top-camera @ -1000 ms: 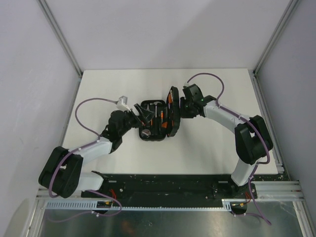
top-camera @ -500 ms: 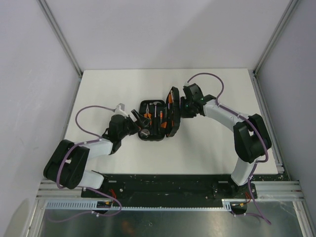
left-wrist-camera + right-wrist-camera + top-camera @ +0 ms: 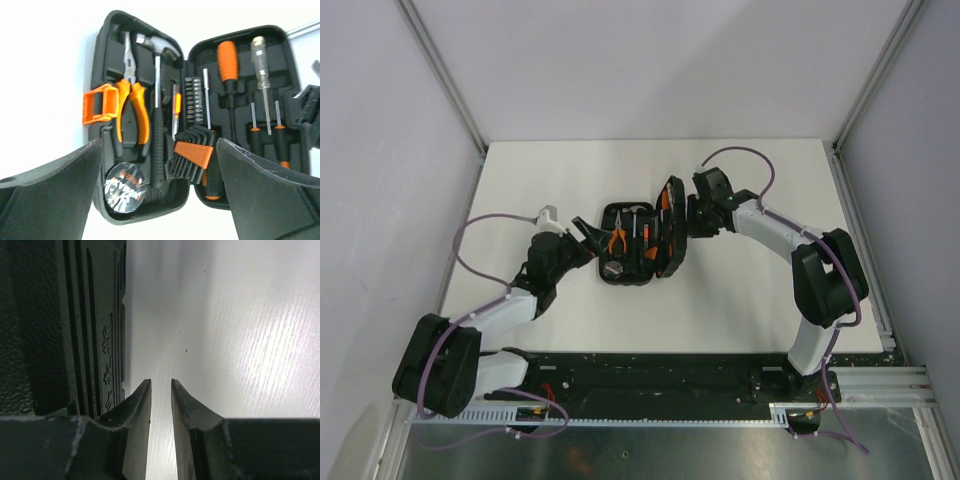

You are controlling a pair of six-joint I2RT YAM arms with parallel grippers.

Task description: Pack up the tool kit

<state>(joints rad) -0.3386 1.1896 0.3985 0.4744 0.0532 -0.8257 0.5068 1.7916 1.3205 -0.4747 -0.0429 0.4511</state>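
The tool kit's black case (image 3: 620, 268) lies open mid-table. Its lid (image 3: 672, 228) is raised steeply on the right side. In the left wrist view the base holds orange-handled pliers (image 3: 131, 100), a hammer (image 3: 159, 75) and a tape roll (image 3: 125, 187). The lid holds screwdrivers, and an orange latch (image 3: 100, 102) sticks out at the left. My left gripper (image 3: 588, 235) (image 3: 160, 145) stands wide open just left of the case, holding nothing. My right gripper (image 3: 692, 215) (image 3: 161, 382) is behind the lid's ribbed outer face (image 3: 60, 325), jaws narrowly apart and empty.
The white table (image 3: 740, 300) lies all round the case. Grey walls and metal frame rails (image 3: 440, 70) close in the back and sides. The arms' black base plate (image 3: 650, 375) runs along the near edge.
My left arm has drawn back to the left, off the case, uncovering the tools in the base. The right gripper and the raised lid have barely shifted.
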